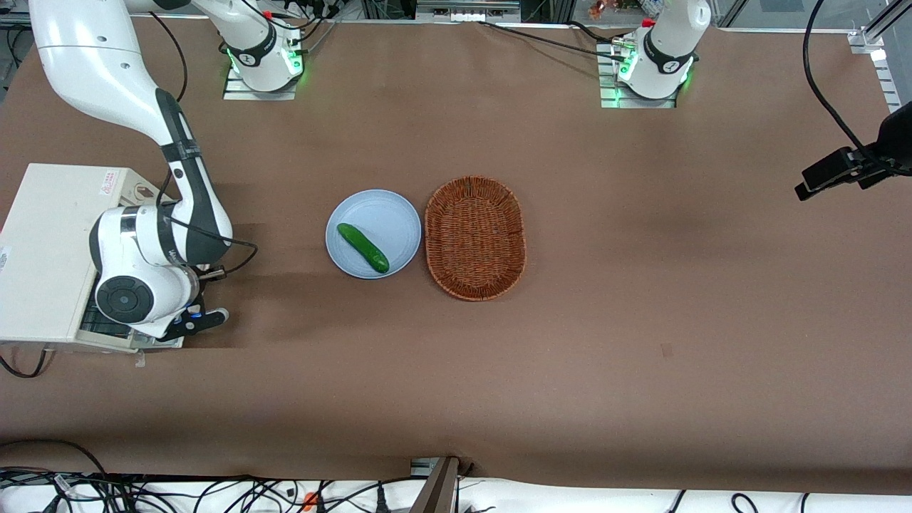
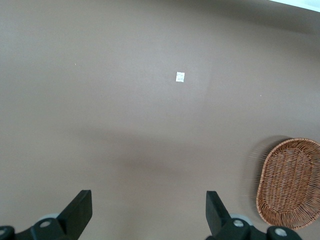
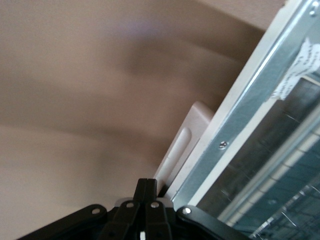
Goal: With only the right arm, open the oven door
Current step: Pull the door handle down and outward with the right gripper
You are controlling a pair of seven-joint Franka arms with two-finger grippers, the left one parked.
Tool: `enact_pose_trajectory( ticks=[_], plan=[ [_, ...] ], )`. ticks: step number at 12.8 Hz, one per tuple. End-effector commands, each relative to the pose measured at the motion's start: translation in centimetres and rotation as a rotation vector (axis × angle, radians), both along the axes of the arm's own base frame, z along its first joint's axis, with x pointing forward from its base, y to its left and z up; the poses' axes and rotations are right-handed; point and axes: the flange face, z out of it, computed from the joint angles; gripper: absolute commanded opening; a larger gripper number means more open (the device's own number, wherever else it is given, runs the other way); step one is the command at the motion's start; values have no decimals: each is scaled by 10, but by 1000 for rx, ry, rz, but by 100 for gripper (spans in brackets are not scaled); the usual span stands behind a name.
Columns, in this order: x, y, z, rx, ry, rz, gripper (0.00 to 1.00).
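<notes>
The gripper (image 3: 146,196) has its fingers pressed together, holding nothing, just beside the silver edge of the oven door (image 3: 250,107). In the front view, the oven (image 1: 43,249) stands at 9 o'clock from the plate (image 1: 392,214), toward the working arm's end of the table (image 1: 641,320).

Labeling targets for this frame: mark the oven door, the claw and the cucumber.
oven door (image 3: 260,95): right wrist view, on its silver metal frame.
claw (image 3: 146,192): right wrist view, fingers closed together, at the door's edge.
cucumber (image 1: 363,247): front view, mid-body, lying on the blue plate (image 1: 395,214).
</notes>
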Motion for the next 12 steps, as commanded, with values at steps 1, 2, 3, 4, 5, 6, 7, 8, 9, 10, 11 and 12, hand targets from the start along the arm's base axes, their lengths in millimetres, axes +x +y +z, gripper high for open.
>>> enact_pose_trajectory(
  ticks=[1,2,3,4,5,6,7,8,9,10,11,12],
  plan=[
    [-13,-75,-44,-66,87,-36,0],
    [-13,-76,-50,-62,86,-37,0],
    [-13,-77,-57,-59,84,-38,0],
    [-14,-82,-62,-55,89,-47,0],
    [-15,-80,-62,-37,91,-62,0],
    [-15,-79,-63,-23,92,-75,0],
    [-16,-76,-62,9,93,-105,0],
    [-16,-71,-61,56,94,-148,0],
    [-18,-66,-61,100,109,-188,0],
    [-19,-63,-60,126,114,-257,0],
    [-20,-59,-59,134,118,-307,0],
    [-21,-56,-58,130,126,-328,0]
  ],
)
